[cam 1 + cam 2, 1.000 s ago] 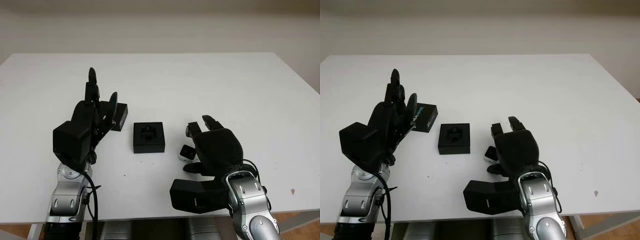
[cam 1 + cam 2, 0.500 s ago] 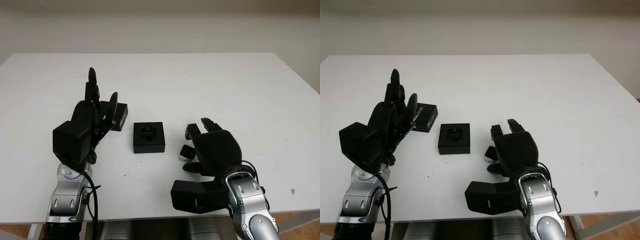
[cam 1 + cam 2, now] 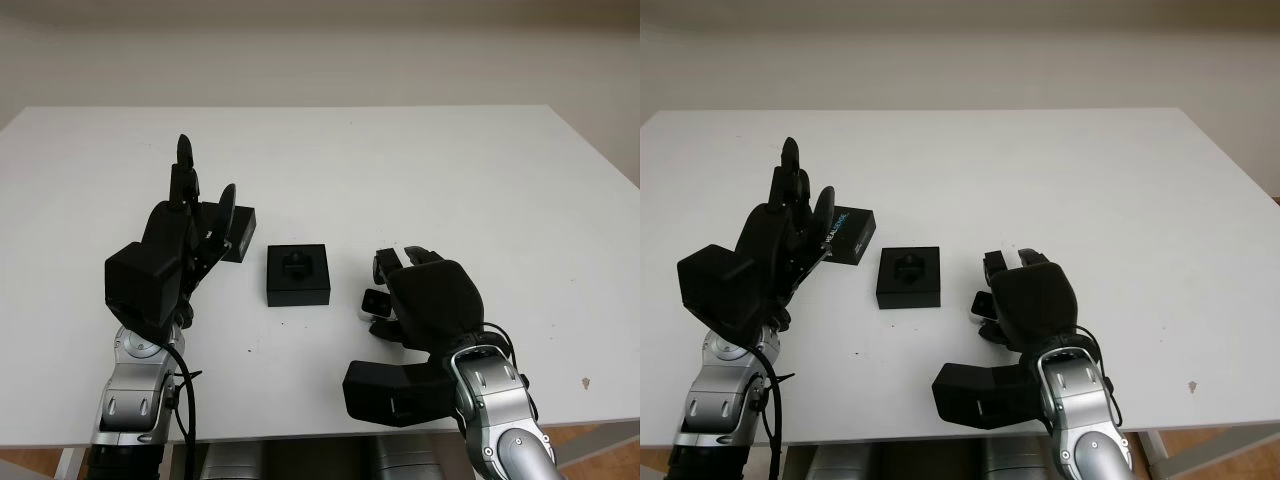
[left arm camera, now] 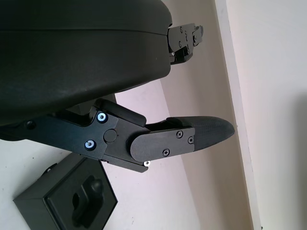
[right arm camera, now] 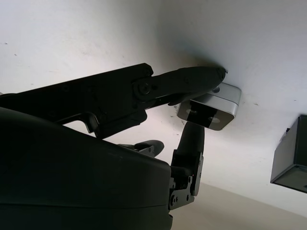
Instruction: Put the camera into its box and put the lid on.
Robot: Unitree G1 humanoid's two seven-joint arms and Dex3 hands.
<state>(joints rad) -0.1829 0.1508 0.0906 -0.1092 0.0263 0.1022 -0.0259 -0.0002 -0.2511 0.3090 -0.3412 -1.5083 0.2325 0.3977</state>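
Right wrist view: right robot hand has curled closer around the camera right of centre, grasp not yet complete; left robot hand released.

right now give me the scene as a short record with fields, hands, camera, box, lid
left hand: open, raised over the table's left part, beside the lid
right hand: closing around the camera, grasp not confirmed
camera: small and silver, on the table, right of the box
box: open, black, empty, mid-table
lid: black, lying left of the box
table: white
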